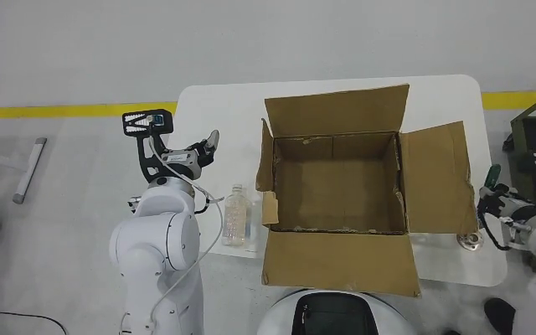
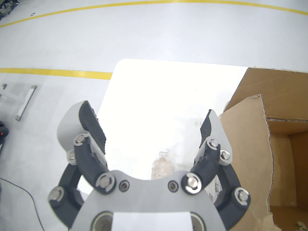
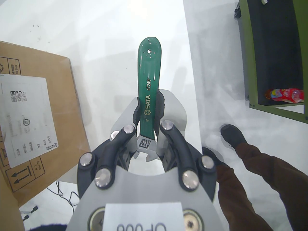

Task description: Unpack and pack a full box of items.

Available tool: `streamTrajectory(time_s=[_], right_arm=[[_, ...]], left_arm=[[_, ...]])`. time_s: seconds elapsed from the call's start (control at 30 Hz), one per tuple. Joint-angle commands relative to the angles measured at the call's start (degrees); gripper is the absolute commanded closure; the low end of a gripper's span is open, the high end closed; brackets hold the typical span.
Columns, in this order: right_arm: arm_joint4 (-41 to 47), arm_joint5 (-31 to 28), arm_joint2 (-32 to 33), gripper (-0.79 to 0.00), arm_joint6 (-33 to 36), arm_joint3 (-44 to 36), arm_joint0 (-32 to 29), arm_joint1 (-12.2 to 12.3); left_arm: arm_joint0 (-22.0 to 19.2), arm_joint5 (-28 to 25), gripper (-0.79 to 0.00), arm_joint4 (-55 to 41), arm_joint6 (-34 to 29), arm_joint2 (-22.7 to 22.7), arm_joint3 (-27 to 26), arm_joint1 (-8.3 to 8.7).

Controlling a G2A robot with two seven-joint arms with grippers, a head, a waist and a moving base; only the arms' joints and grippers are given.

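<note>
With right jaws clamped on the green-handled steel wrench and left jaws apart, packing probably calls for clearing the right flap of the brown cardboard box before lowering.

The big brown cardboard box sits in the middle of the top view, a bit to the right. It is open, with its four flaps folded out and its bare floor showing. A clear plastic bottle lies on its side just left of the box, cap toward the frame's top. At the right edge, a green-handled wrench is pinched in the right gripper, away from the box.
</note>
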Motion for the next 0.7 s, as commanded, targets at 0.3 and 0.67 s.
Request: streamTrajectory(time_s=[0.3,0.67], right_arm=[[-3.82,1.63,-5.94,0.000,-3.71,7.42,0.27,1.12],[-4.17,2.15,-8.04,-0.120,-3.64,11.03,2.02,2.42]], left_arm=[[0.00,0.00,-0.785,0.00,0.00,0.00,0.00,0.00],[0.00,0.00,-0.785,0.00,0.00,0.00,0.00,0.00]])
